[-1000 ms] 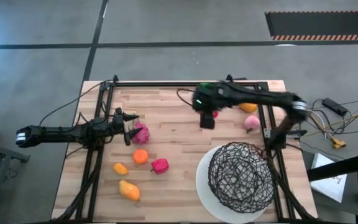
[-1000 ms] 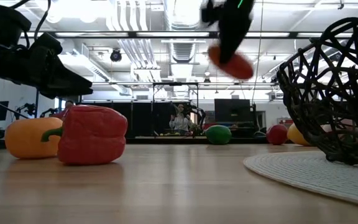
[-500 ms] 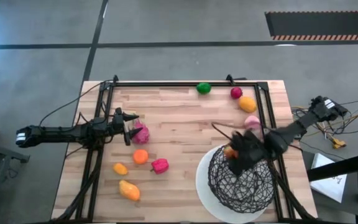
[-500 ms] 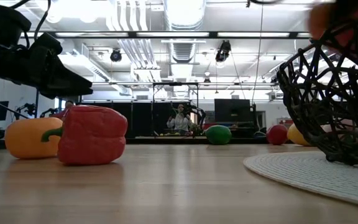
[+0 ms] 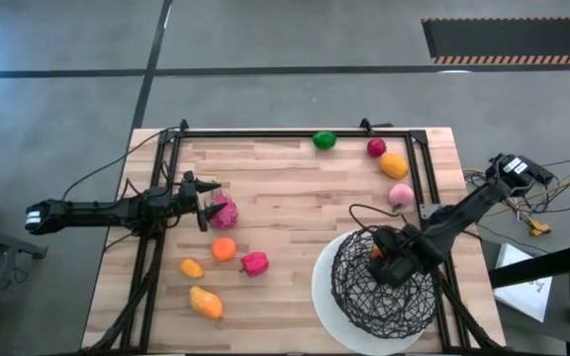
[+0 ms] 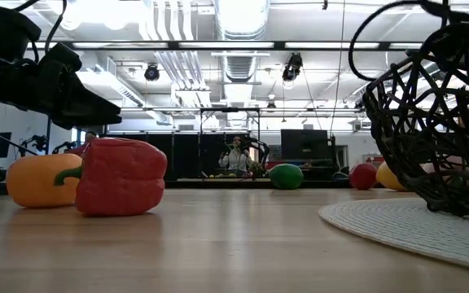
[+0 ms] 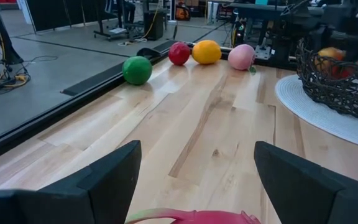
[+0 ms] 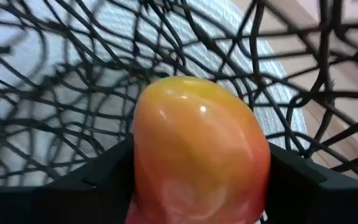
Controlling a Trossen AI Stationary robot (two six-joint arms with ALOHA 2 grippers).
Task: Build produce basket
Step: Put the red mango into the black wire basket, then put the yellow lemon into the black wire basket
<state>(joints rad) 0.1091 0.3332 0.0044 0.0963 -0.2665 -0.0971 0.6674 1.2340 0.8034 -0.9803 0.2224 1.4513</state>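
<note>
A wooden table (image 5: 295, 188) framed by black rails, seen from above. Near the front edge, toward the left corner, lies a yellow-orange toy vegetable (image 5: 205, 302). Just behind it sit a small orange piece (image 5: 192, 267), a red pepper (image 5: 254, 263) and a round orange fruit (image 5: 225, 248).

At the front right corner stands the black wire basket (image 5: 364, 297) on its white round base (image 5: 323, 287). The right gripper (image 5: 384, 265) reaches down inside the basket; an orange-red fruit (image 8: 197, 155) sits between its two dark fingers (image 8: 92, 180), and whether the grip is firm or loosening cannot be told.

At the left edge, about midway back, the left gripper (image 5: 206, 208) hangs low over the table with its fingers (image 7: 104, 183) spread apart and nothing between them, just beside a magenta-pink piece (image 5: 224, 211).

Along the right edge behind the basket lie a pale pink fruit (image 5: 401, 194), then an orange-yellow one (image 5: 394, 165) and a dark red one (image 5: 376, 148). A green ball (image 5: 324, 140) rests at the back edge.
</note>
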